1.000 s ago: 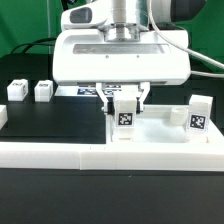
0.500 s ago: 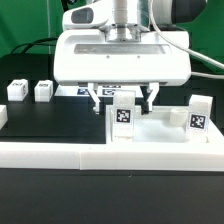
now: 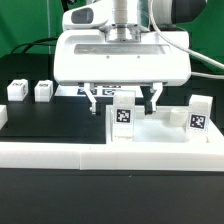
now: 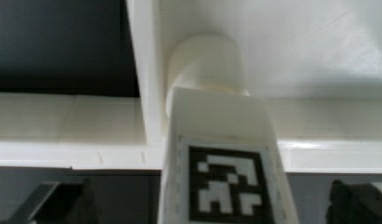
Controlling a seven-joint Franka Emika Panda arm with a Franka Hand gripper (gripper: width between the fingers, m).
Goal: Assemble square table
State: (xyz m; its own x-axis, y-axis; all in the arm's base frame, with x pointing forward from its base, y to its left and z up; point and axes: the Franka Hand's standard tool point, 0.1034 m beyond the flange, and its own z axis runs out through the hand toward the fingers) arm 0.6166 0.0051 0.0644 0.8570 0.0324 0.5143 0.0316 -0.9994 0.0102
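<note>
A white leg block (image 3: 122,115) with a black-and-white tag stands upright on the near left corner of the white square slab (image 3: 160,132). My gripper (image 3: 123,97) is open above it, with one finger on each side of the block and a gap to both. In the wrist view the same leg block (image 4: 214,150) runs up the middle between my dark fingertips (image 4: 60,200), and my gripper (image 4: 209,205) does not touch it. A second leg block (image 3: 198,113) stands on the slab at the exterior view's right. Two more leg blocks (image 3: 17,91) (image 3: 43,91) sit on the black mat at the left.
A long low white rail fence (image 3: 60,152) runs along the front of the black mat (image 3: 55,120). The marker board (image 3: 82,90) lies behind my gripper, mostly hidden. A green backdrop stands behind the arm.
My gripper has opened and let go of the leg block it held a second ago. The block stays standing on the slab corner. Nothing but my opening fingers has moved in the last half second.
</note>
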